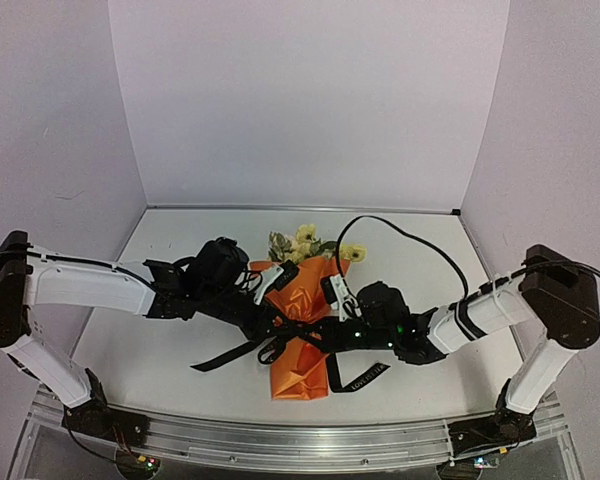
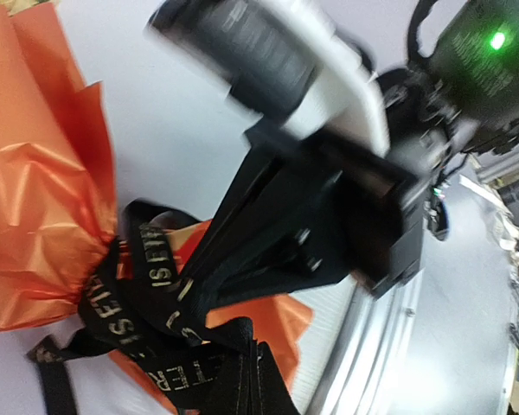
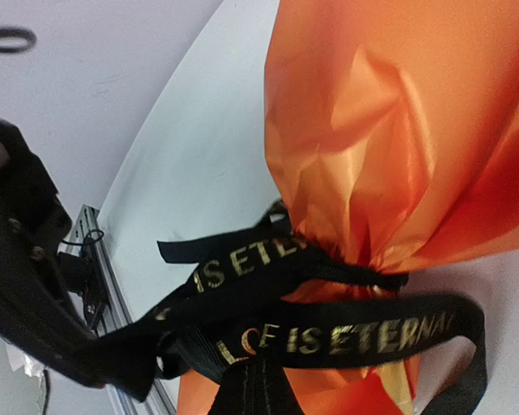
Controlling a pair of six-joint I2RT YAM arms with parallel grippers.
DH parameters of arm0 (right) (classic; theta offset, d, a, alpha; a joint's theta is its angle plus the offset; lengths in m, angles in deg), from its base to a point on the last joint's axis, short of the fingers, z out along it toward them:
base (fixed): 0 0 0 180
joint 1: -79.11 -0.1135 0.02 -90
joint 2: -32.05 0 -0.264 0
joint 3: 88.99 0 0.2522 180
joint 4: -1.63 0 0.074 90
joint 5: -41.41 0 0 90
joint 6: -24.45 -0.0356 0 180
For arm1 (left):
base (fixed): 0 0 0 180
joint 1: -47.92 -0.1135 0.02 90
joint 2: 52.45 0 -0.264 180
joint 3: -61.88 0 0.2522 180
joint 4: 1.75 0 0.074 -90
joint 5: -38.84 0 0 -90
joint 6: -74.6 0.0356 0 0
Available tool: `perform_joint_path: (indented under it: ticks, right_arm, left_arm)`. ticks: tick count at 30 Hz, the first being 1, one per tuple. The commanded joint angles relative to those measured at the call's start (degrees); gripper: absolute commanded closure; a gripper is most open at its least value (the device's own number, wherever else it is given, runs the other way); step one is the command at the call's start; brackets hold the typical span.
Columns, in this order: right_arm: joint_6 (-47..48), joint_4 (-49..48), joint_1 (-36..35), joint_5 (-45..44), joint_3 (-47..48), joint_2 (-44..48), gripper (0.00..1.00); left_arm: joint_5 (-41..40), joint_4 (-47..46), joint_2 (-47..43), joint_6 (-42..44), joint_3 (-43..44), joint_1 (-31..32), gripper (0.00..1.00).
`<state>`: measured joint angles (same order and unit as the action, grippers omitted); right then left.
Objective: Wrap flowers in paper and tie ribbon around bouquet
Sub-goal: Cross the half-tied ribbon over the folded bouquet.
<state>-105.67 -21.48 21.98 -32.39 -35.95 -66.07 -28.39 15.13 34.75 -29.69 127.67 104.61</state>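
The bouquet lies mid-table, its orange paper [image 1: 305, 300] gathered into a cone with pale yellow flowers [image 1: 305, 238] at the far, wide end. A black ribbon [image 1: 225, 355] with gold lettering is cinched around the cone's narrow part, its tails trailing left and right. My left gripper [image 1: 270, 322] and right gripper [image 1: 315, 338] meet over that waist. In the left wrist view my left gripper [image 2: 253, 359] is shut on the ribbon [image 2: 151, 268] beside the paper [image 2: 43, 199]. In the right wrist view my right gripper [image 3: 261, 372] is shut on the ribbon [image 3: 372, 333] below the paper [image 3: 372, 130].
An aluminium rail [image 1: 300, 440] runs along the near table edge under the arm bases. A round black cable [image 1: 410, 240] arcs over the table behind the right arm. White walls close in the back and both sides.
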Motion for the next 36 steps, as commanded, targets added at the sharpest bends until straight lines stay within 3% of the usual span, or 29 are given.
perform_joint_path:
  ticks: [1,6,14,36]
  right_arm:
    - [3.30,-2.07,-5.60,-5.02,-2.15,1.67,1.00]
    - [5.85,-2.15,-9.10,-9.35,-3.85,2.83,1.00]
    - [6.22,-2.15,-9.48,-10.02,-1.38,2.05,1.00]
    - [5.58,-1.80,-9.58,-7.42,4.49,1.18,1.00]
  left_arm:
    - [5.29,-0.36,-4.61,-1.69,-1.86,3.13,1.00]
    - [2.96,-2.05,-8.81,-4.82,-6.32,4.76,1.00]
    - [-9.64,0.50,-8.43,-7.09,-6.93,3.07,1.00]
    - [-7.11,3.45,-6.44,-3.60,-3.71,1.59,1.00]
